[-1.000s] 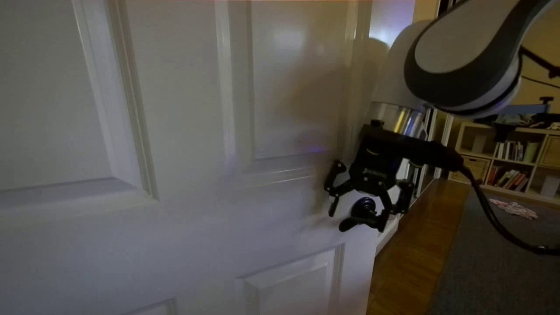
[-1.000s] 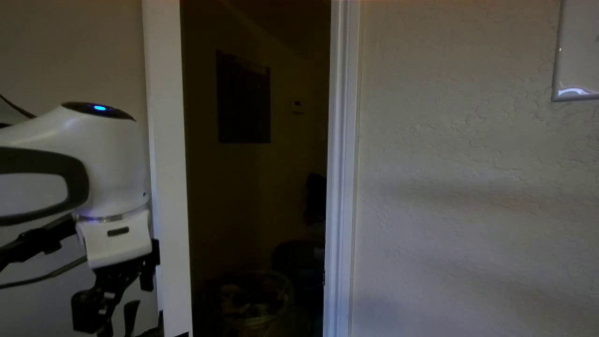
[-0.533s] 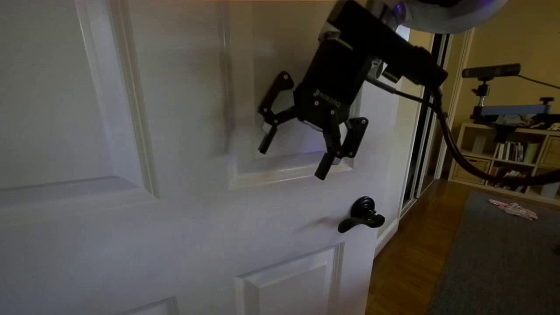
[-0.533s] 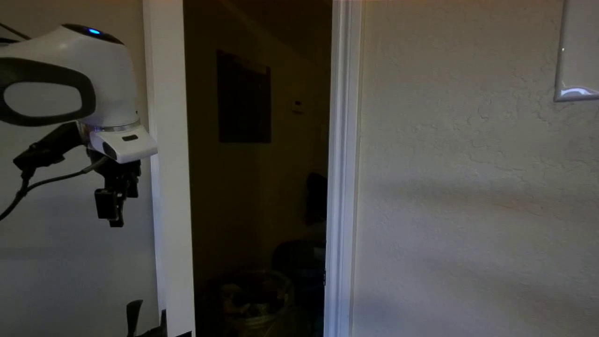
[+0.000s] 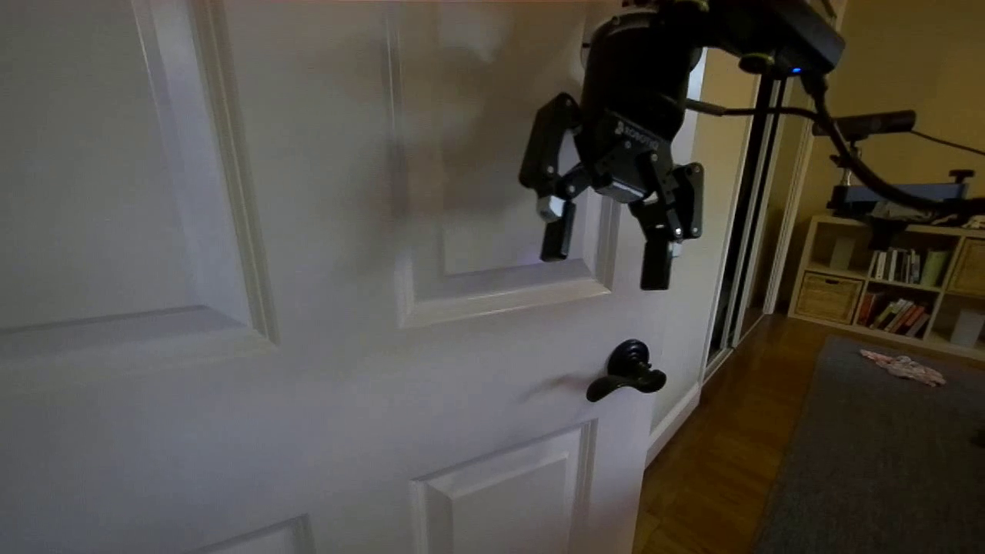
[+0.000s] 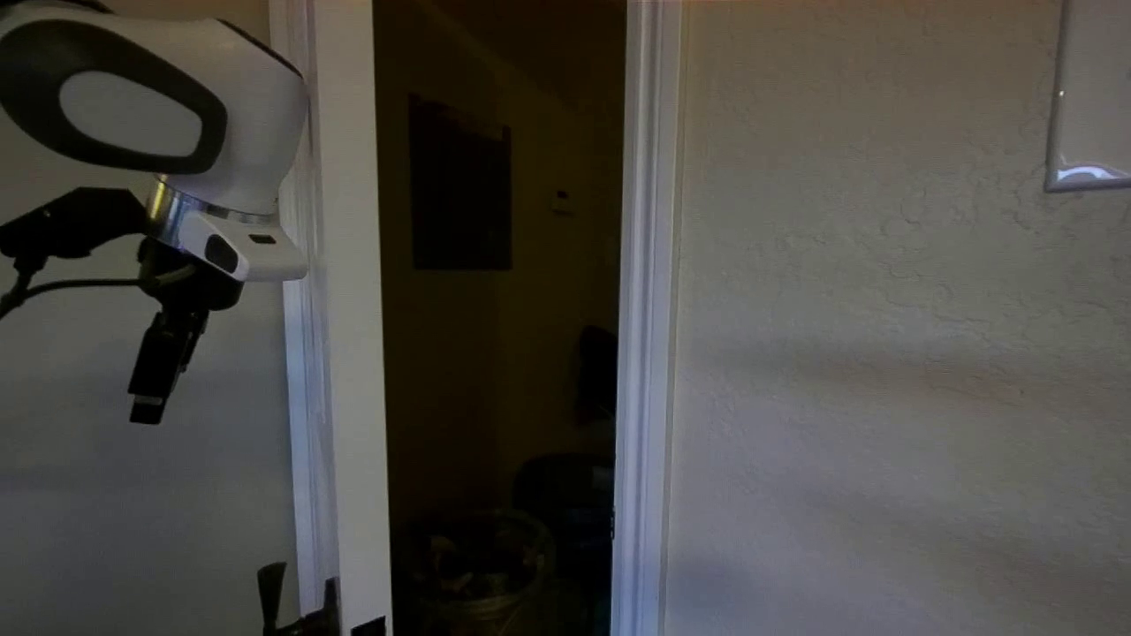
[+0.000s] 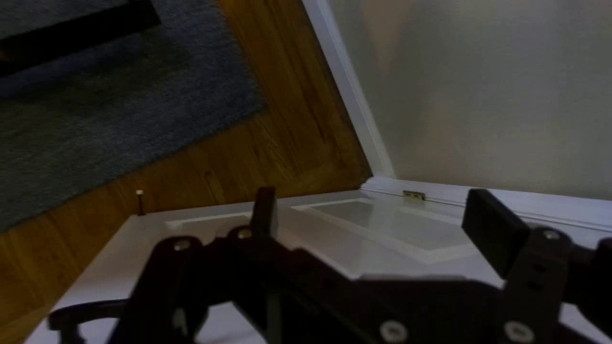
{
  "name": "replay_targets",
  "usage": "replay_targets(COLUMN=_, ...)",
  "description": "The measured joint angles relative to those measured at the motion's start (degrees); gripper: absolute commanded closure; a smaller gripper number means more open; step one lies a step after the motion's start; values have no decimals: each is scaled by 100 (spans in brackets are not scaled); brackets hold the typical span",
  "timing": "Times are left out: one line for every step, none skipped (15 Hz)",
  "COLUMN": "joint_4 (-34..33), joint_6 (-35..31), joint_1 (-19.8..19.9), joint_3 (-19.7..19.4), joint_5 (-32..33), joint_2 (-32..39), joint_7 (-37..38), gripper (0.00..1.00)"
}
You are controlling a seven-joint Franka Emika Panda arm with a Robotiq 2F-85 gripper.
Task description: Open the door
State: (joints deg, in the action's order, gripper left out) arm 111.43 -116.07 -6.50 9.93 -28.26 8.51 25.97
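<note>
The large white panelled door (image 5: 331,400) stands ajar. Its edge (image 6: 352,353) shows beside a dark gap in an exterior view. The black lever handle (image 5: 627,378) is near the door's free edge; part of it shows low in an exterior view (image 6: 300,625) and in the wrist view (image 7: 88,310). My gripper (image 5: 606,265) is open and empty, pointing down above the handle and apart from it. It also shows in an exterior view (image 6: 148,406). In the wrist view its fingers (image 7: 373,210) are wide apart with the door behind. I cannot tell whether my arm touches the door.
A white door frame (image 6: 645,353) and cream wall (image 6: 884,353) stand across the gap. A basket (image 6: 482,565) is in the dark room beyond. A grey rug (image 5: 831,462), a cloth (image 5: 904,368) and a bookshelf (image 5: 839,269) lie farther off. A hinge (image 7: 414,195) shows.
My gripper has risen off the handle and swung away, then turned. The door's edge has shifted right, narrowing the dark gap in an exterior view; the handle has shifted slightly left in an exterior view.
</note>
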Motion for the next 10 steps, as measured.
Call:
replay_targets(joint_4=14, joint_6=208, joint_1=1, joint_3=-105, joint_5=184, joint_2=-63, joint_7=106, gripper=0)
replay_targets(joint_4=43, joint_6=357, joint_1=1, joint_3=-202, joint_5=363, joint_2=-128, joint_7=238, gripper=0)
replay_targets(joint_4=98, joint_6=452, joint_1=1, joint_3=-274, joint_5=506, joint_2=-213, joint_7=389, gripper=0)
replay_targets(joint_4=153, joint_6=518, joint_1=3, joint_3=-341, joint_5=609, joint_2=-290, joint_7=516, gripper=0)
replay_targets(joint_4=218, joint_6=547, joint_1=5, joint_3=-400, joint_5=653, joint_2=-371, joint_7=635, gripper=0)
replay_targets(joint_4=290, joint_6=555, joint_1=10, joint_3=-451, joint_5=660, joint_2=-439, joint_7=717, gripper=0)
replay_targets(joint_4=361, joint_6=556, joint_1=19, joint_3=-486, joint_5=660, joint_2=-504, joint_7=799, gripper=0)
replay_targets(joint_4=434, joint_6=556, joint_1=34, joint_3=-506, joint_5=660, joint_2=-553, joint_7=884, gripper=0)
replay_targets(joint_4=491, joint_6=556, joint_1=54, joint_3=-516, joint_5=659, joint_2=-584, joint_7=987, gripper=0)
replay_targets(joint_4=541, joint_6=556, joint_1=66, joint_3=-521, joint_5=659, joint_2=-610, joint_7=1071, gripper=0)
